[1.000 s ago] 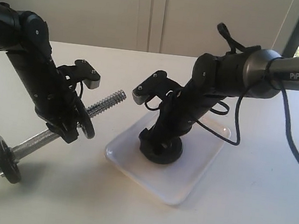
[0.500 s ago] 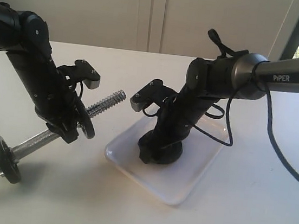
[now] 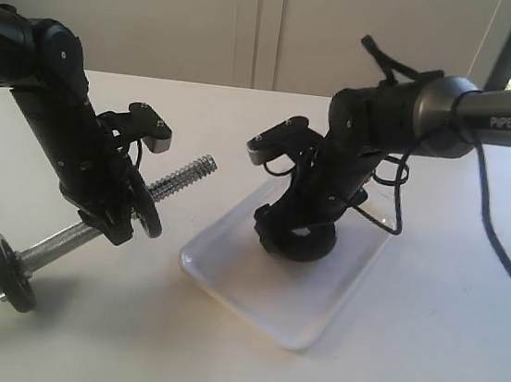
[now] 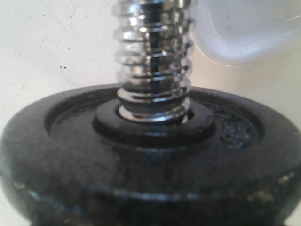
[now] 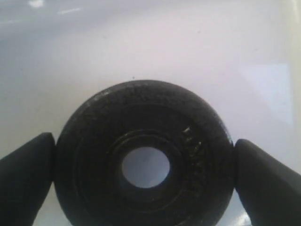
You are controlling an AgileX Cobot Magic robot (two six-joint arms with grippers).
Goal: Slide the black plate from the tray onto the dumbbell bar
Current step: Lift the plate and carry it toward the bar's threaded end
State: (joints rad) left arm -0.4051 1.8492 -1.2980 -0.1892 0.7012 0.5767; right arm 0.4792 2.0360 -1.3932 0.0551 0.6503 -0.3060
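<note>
The black plate [image 3: 309, 247] is in the far part of the white tray [image 3: 227, 267], with my right gripper [image 3: 290, 231] shut on its rim. In the right wrist view both fingers [image 5: 28, 174] press on opposite sides of the plate [image 5: 94, 141], and the tray [image 5: 141, 42] shows through its hole. My left gripper [image 3: 117, 221] holds the dumbbell bar [image 3: 53, 245] at its middle, with the threaded end [image 3: 188, 173] raised toward the tray. A black disc [image 3: 148, 208] sits on the bar against that gripper. In the left wrist view this disc [image 4: 141, 169] hides the fingers below the threads [image 4: 153, 52].
Another black disc [image 3: 9, 271] sits on the bar's low end near the table's left front. The right arm's cable [image 3: 500, 249] loops over the white table [image 3: 423, 342]. A corner of the tray [image 4: 244, 33] shows beyond the bar's end. A wall stands behind.
My right gripper has moved the black plate toward the tray's far right part. The left arm and the bar have not moved.
</note>
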